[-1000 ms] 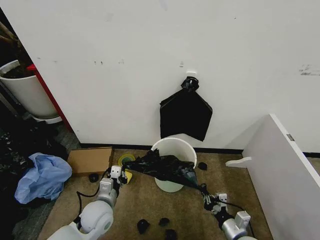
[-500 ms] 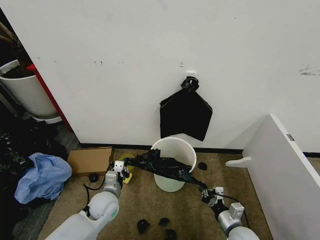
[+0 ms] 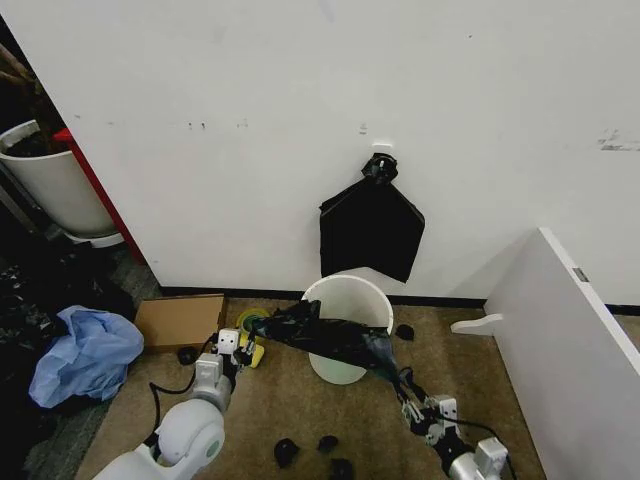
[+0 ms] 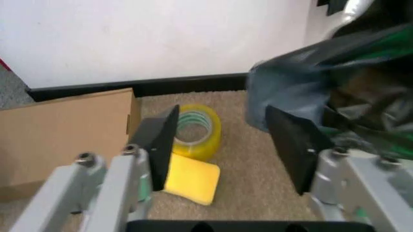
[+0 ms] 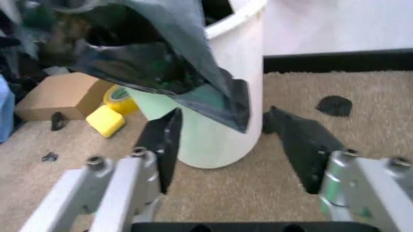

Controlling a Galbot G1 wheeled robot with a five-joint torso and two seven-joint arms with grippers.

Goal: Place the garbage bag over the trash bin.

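Bag: one garbage bag [image 3: 330, 338] draped over the one trash bin [image 3: 349, 301], ahead of both grippers.
Left gripper [image 4: 226, 145]: fingers spread, empty.
Right gripper [image 5: 232, 140]: fingers spread, empty.

One garbage bag [image 3: 325, 338], one trash bin [image 3: 348, 300]

Garbage bag [image 3: 325, 338] across trash bin [image 3: 349, 298] mouth

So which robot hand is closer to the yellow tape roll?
The left one. The left gripper hangs open well above the floor with the tape roll right ahead of its fingers. The right gripper is open on the near side of the bin, facing it.
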